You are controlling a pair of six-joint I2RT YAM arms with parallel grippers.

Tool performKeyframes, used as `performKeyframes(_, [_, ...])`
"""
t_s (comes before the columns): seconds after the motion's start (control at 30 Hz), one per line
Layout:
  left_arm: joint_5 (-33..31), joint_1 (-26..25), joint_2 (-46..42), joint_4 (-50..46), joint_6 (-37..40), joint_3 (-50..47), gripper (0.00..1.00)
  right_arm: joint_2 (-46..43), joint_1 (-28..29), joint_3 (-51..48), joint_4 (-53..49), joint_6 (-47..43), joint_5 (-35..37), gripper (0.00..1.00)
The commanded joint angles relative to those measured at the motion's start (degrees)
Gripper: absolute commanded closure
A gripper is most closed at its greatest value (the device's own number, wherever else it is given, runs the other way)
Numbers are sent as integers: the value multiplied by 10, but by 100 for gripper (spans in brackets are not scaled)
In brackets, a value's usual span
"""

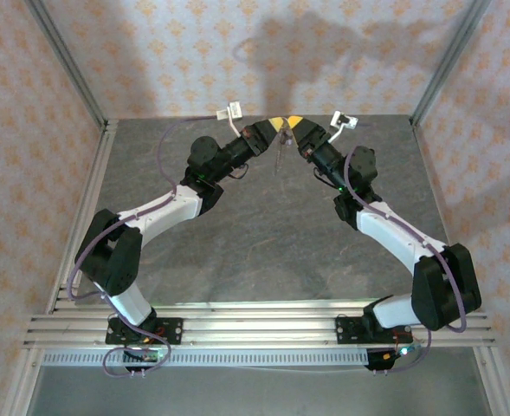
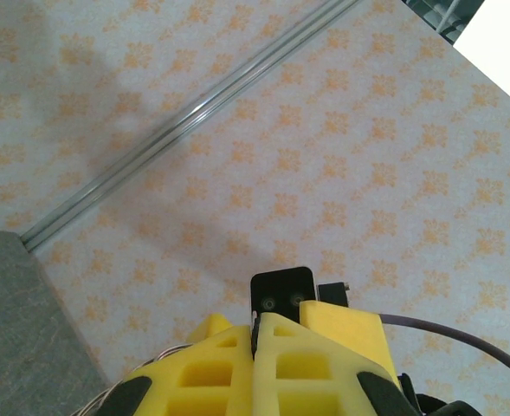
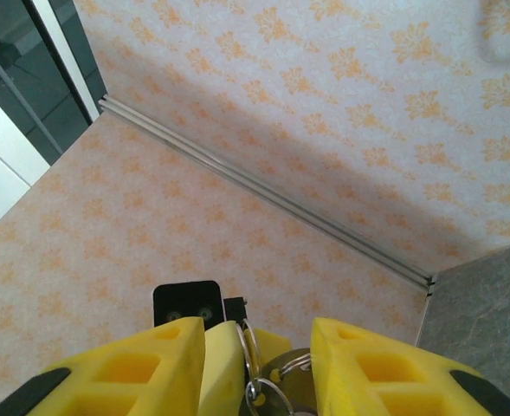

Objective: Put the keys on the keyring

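Observation:
Both arms are raised, and their yellow tips meet high over the back of the table. My left gripper (image 1: 274,124) (image 2: 256,328) is shut, pinching the thin metal keyring (image 3: 251,347) edge-on between its fingertips. A sliver of that ring (image 2: 162,352) curves out to the left of the fingers. My right gripper (image 1: 294,123) (image 3: 256,326) stands open around the left fingertips and the ring. Metal keys (image 3: 293,383) with round heads hang on ring wire between its jaws, close to the right finger; I cannot tell if they touch it. A small bunch (image 1: 278,156) dangles below the tips.
The grey table (image 1: 263,234) lies far below both grippers. Patterned walls (image 1: 263,52) and aluminium frame posts (image 1: 68,65) close in the back and sides. The right wrist's black camera block (image 2: 280,293) sits just past the left fingertips.

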Motion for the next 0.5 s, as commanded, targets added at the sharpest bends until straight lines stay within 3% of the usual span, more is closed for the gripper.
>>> performKeyframes(0.0, [-11, 0, 3, 14, -1, 17, 100, 3, 6, 8, 29, -9, -10, 64])
performKeyframes(0.47, [-11, 0, 7, 14, -3, 20, 100, 18, 19, 24, 11, -17, -17, 73])
